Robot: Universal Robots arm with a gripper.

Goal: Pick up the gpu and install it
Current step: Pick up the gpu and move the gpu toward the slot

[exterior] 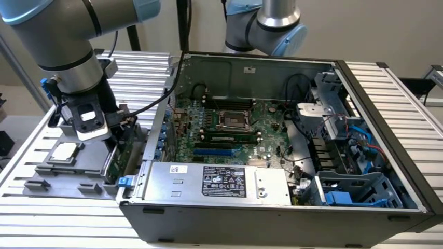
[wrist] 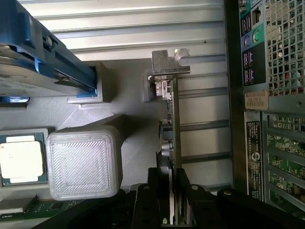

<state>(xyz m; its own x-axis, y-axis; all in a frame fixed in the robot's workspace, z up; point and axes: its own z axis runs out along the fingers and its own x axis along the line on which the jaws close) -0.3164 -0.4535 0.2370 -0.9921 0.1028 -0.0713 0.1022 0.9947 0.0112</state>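
Observation:
The gpu [wrist: 173,129] is a thin green card with a grey metal end bracket. It stands on edge in a grey printed holder [wrist: 128,119] outside the computer case. In the exterior view the gpu [exterior: 119,155] sits just to the left of the case wall. My gripper [wrist: 174,177] has come down over the card's upper edge, and its dark fingers [wrist: 159,191] press on both faces of the card. From the exterior view, my gripper [exterior: 116,134] hangs straight above the card, which still rests in the holder.
The open computer case [exterior: 408,171] fills the exterior view's right, with motherboard [exterior: 229,129] and power supply [exterior: 215,181] inside. On the holder lie a processor chip [exterior: 64,151] and a hard drive with blue rails [wrist: 33,67]. A second arm [exterior: 270,26] stands behind the case.

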